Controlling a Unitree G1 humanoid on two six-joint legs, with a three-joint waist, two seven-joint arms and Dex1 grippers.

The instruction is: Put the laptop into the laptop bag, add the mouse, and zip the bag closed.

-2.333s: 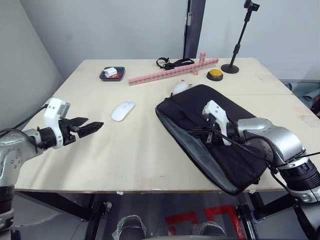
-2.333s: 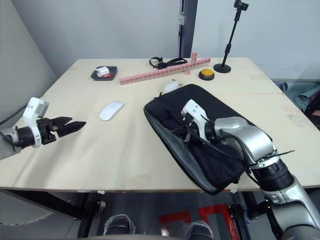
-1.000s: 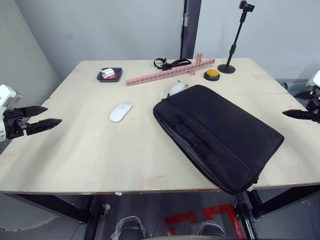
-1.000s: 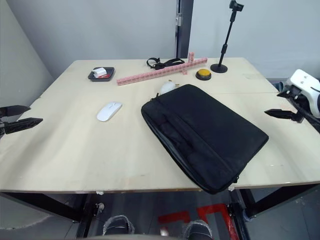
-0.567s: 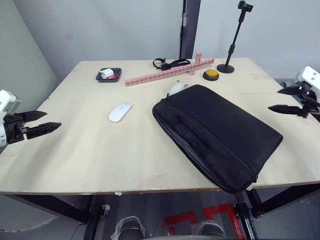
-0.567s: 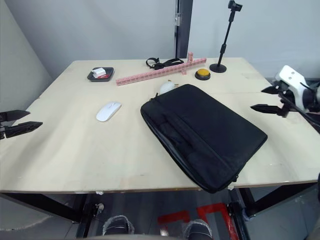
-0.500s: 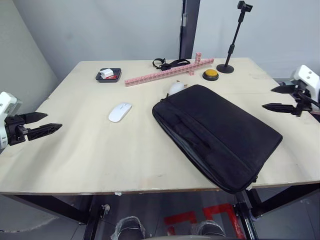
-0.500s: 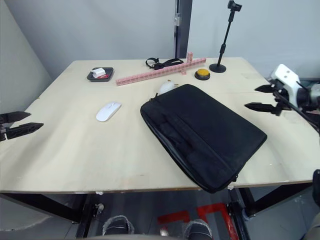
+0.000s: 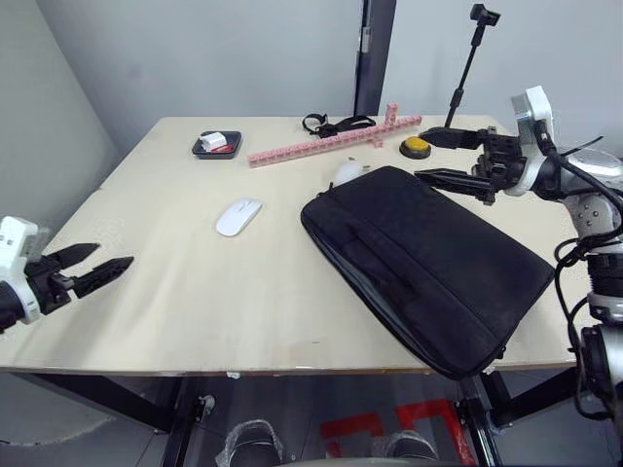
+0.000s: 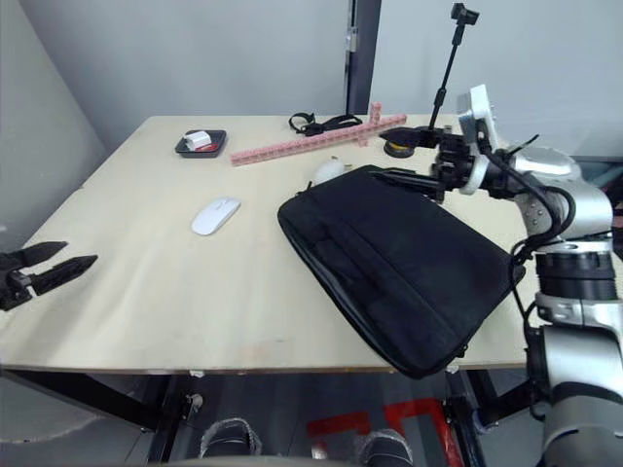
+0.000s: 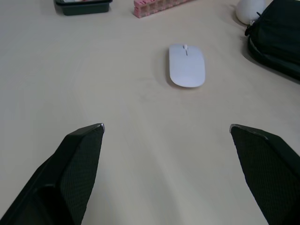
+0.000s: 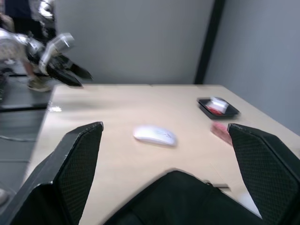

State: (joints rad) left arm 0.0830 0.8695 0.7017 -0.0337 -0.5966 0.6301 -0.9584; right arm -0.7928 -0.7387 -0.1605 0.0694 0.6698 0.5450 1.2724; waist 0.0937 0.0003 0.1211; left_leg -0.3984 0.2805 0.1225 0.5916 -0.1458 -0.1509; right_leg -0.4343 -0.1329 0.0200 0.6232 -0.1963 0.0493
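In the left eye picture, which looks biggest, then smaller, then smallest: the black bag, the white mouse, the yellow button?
1. laptop bag, by far the biggest.
2. mouse.
3. yellow button, though it sits farther away, so these two are close.

A pale wooden bench (image 9: 224, 292) with black legs (image 9: 107, 399) filled most of the room in view, standing against plain grey walls (image 9: 214, 58) that met at a corner on the left. A dark vertical post (image 9: 374, 53) ran up the back wall behind the bench's far edge, where the wall to its right looked lighter. Beneath the bench's near edge lay a dark grey floor (image 9: 292, 418) with a red marking (image 9: 389, 428) on it, and the light over the bench top was even and soft.
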